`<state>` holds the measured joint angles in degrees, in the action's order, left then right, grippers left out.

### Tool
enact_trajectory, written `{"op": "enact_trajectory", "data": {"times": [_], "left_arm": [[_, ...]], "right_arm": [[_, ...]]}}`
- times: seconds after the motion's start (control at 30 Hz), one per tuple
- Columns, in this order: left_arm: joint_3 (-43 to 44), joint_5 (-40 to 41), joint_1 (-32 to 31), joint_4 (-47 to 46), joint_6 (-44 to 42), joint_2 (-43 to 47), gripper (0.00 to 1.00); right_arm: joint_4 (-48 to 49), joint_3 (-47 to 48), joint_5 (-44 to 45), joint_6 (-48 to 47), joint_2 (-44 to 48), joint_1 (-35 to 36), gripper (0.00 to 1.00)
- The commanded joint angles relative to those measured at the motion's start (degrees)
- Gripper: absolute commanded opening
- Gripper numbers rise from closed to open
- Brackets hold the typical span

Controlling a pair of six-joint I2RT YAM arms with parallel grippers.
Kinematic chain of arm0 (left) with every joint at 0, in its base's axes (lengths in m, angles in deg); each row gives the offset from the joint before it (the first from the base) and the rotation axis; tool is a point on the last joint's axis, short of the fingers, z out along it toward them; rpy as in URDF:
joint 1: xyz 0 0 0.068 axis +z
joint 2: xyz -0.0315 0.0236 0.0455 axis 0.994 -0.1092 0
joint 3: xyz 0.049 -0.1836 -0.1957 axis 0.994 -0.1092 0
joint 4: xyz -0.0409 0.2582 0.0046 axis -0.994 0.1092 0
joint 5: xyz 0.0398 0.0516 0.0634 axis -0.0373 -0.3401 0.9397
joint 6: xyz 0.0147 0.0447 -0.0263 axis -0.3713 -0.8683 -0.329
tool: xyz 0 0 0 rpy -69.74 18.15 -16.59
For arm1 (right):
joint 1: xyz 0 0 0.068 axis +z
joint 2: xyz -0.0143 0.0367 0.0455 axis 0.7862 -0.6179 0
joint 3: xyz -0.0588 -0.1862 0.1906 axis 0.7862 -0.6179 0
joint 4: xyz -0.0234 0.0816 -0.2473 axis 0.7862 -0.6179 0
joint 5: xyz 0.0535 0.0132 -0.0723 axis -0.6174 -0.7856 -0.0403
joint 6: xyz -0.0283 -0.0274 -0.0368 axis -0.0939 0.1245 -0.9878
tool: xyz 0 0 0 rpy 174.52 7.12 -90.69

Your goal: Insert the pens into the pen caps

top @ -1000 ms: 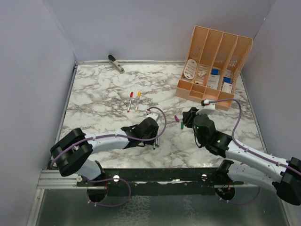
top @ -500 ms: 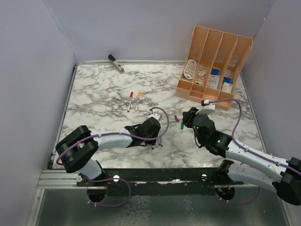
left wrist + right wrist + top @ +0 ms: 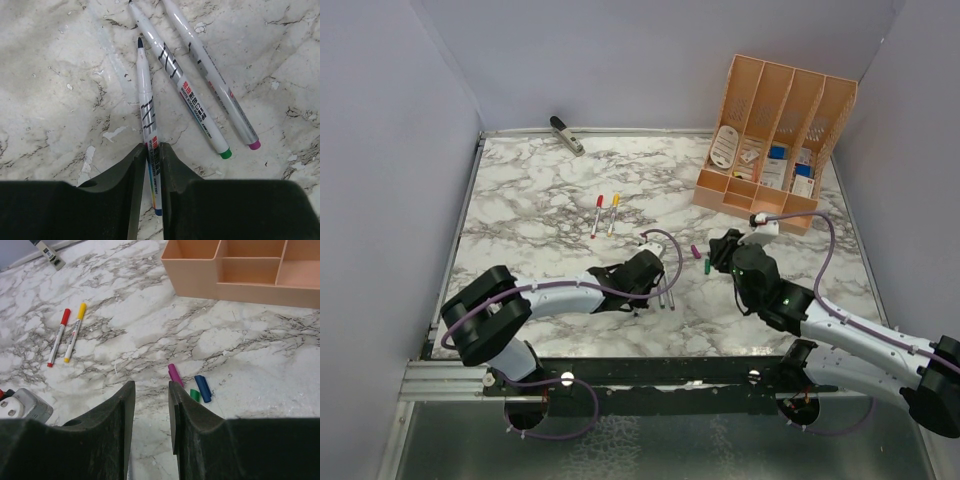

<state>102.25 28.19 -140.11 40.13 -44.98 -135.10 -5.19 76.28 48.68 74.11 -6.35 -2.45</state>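
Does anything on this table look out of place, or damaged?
Nothing looks damaged or spilled. Only three uncapped pens lie at the left claw, which grips the blue-ended pen, and three loose caps lie near the right claw.

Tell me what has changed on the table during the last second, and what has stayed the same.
The left gripper closed on the blue-ended pen. The right gripper stayed open near the three loose caps; the red-capped pen and the yellow-capped pen did not move.
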Motion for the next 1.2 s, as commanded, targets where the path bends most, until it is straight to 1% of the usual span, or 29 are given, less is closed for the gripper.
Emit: {"op": "enact_trajectory", "data": {"times": [0.0,0.07,0.17,0.33,0.4,0.43,0.5,0.63,0.7,0.77,0.87,0.93,0.97,1.03,1.17], "left_arm": [[1.21,1.94,-0.7,5.99,-0.89,-2.39,0.24],[2.07,2.79,-0.93,7.51,-1.07,-3.87,0.26],[3.28,3.75,-1.4,9.47,-1.31,-6.6,0.26],[4.66,4.81,-2.79,11.29,-0.59,-9.56,0.24],[4.65,4.78,-3.03,11.23,-0.04,-11.11,0.18],[4.59,4.7,-3.09,11.26,0.26,-11.24,0.14],[4.44,4.82,-3.08,11.3,0.53,-11.07,0.01],[4.23,5.44,-3.12,11.81,0.42,-10.28,0.0],[4.48,6.13,-3.12,12.62,0.32,-8.48,0.0],[4.67,7.27,-3.12,13.34,0.08,-7.35,0.0],[5.18,9.47,-3.12,14.48,-0.28,-5.47,0.0],[5.64,10.62,-3.11,14.87,-0.69,-3.92,0.0],[5.88,11.23,-3.1,14.92,-0.89,-3.1,0.0],[6.35,12.55,-3.12,15.15,-1.12,-1.18,0.0],[6.82,15.76,-3.12,15.18,-1.73,3.1,0.0]], "right_arm": [[-2.1,-0.77,2.95,2.42,1.03,-0.17,0.33],[-2.94,-0.55,3.67,3.16,1.04,-0.18,0.33],[-4.16,-0.14,4.26,3.52,0.94,-0.17,0.33],[-6.09,0.15,5.72,3.98,1.13,-0.17,0.33],[-6.98,0.07,6.84,4.4,1.31,-0.17,0.33],[-7.44,0.05,7.48,4.81,1.48,-0.17,0.33],[-8.31,-0.07,8.75,5.46,1.68,-0.25,0.34],[-8.65,-0.28,9.59,5.21,1.34,-1.25,0.35],[-8.11,-0.08,7.39,4.21,0.6,-3.2,0.35],[-7.06,0.12,3.13,2.76,-0.48,-6.8,0.35],[-5.43,0.83,-5.5,-0.13,-3.21,-13.68,0.35],[-4.78,1.94,-10.81,-2.55,-6.12,-17.04,0.34],[-4.67,2.69,-14.01,-3.86,-7.71,-18.06,0.33],[-5.1,4.41,-17.22,-5.94,-11.58,-18.61,0.29],[-3.84,4.42,-21.32,-7.21,-15.1,-18.62,0.24]]}}
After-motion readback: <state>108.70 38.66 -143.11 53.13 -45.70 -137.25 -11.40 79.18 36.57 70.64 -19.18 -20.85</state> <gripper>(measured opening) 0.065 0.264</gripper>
